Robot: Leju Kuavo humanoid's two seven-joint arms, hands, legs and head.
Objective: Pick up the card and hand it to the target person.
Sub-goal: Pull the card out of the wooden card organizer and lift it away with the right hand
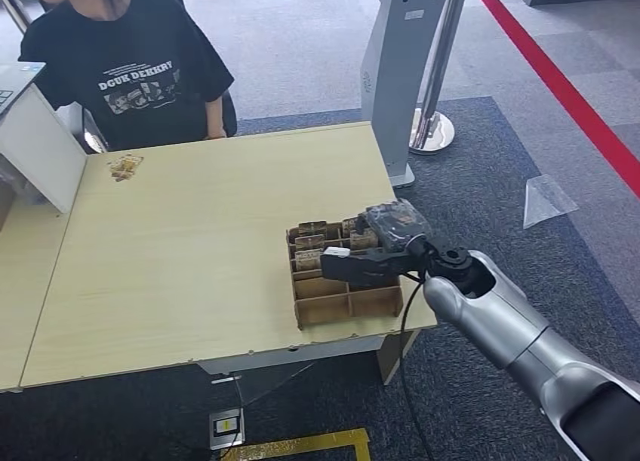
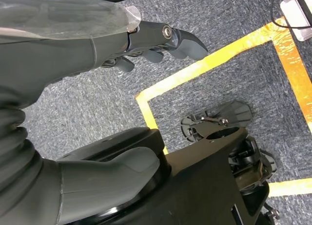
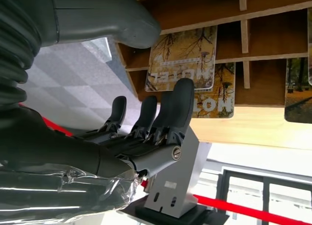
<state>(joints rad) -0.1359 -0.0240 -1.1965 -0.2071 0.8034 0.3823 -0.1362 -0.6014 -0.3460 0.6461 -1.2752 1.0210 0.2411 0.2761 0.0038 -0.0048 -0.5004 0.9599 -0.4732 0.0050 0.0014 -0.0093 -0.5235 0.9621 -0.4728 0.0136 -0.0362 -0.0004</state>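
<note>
our right hand hovers empty with fingers spread over the card in the wooden tray; we should pinch one card's edge cleanly, then lift straight out.

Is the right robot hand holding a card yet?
No. The right robot hand is open, fingers apart, beside cards that sit in the wooden tray.
</note>
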